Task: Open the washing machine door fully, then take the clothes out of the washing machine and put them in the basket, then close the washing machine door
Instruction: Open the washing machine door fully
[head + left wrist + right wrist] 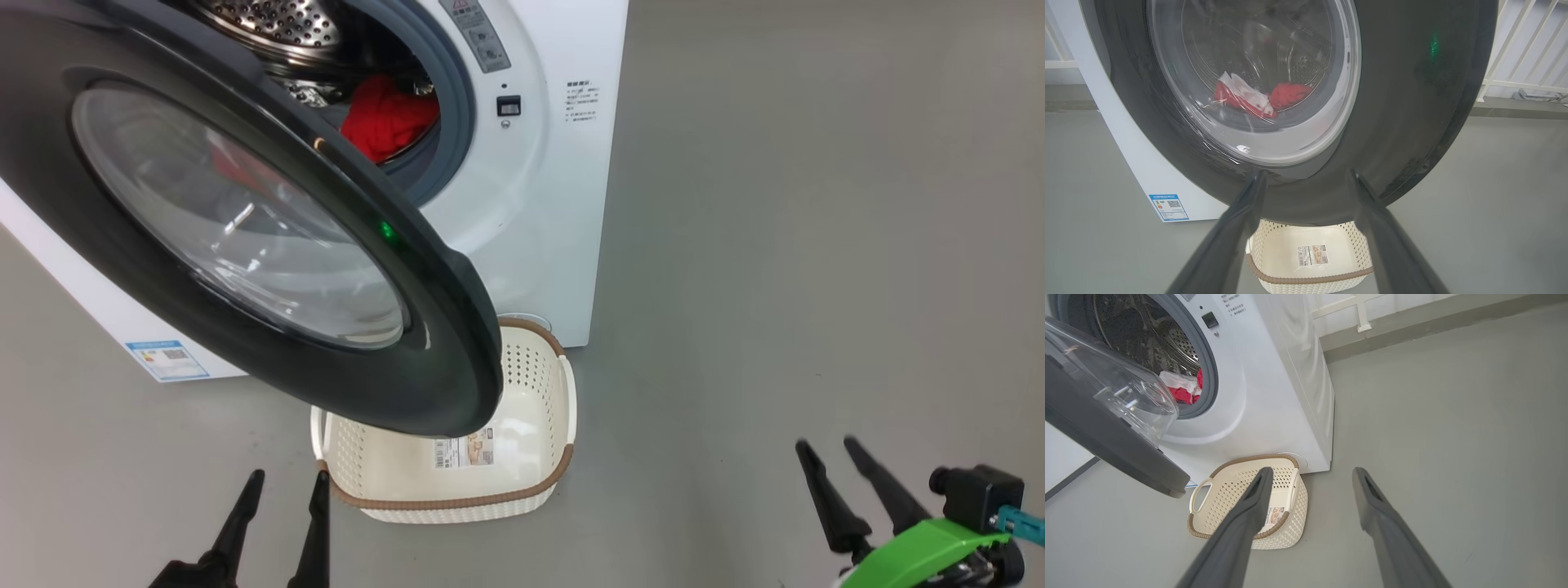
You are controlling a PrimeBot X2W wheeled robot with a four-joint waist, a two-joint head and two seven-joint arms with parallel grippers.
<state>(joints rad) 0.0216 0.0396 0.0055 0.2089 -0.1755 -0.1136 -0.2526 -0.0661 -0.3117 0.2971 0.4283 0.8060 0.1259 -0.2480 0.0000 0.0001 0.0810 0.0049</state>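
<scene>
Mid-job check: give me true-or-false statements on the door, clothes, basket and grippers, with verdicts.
1. The washing machine door stands partly open. True.
2. The clothes are in the basket. False: they lie in the drum; the basket holds just a sticker.
3. The left gripper and right gripper are open and empty. True.
4. The basket lies tipped over. False: it stands upright on the floor, partly under the door.

the head view looks steeply down from just above the washing machine door [237, 220]. the left wrist view sits low, close to the door's outer face, looking through its glass. the right wrist view stands farther back, facing the front of the washing machine [1274, 388] obliquely. all share door and basket [457, 510].
</scene>
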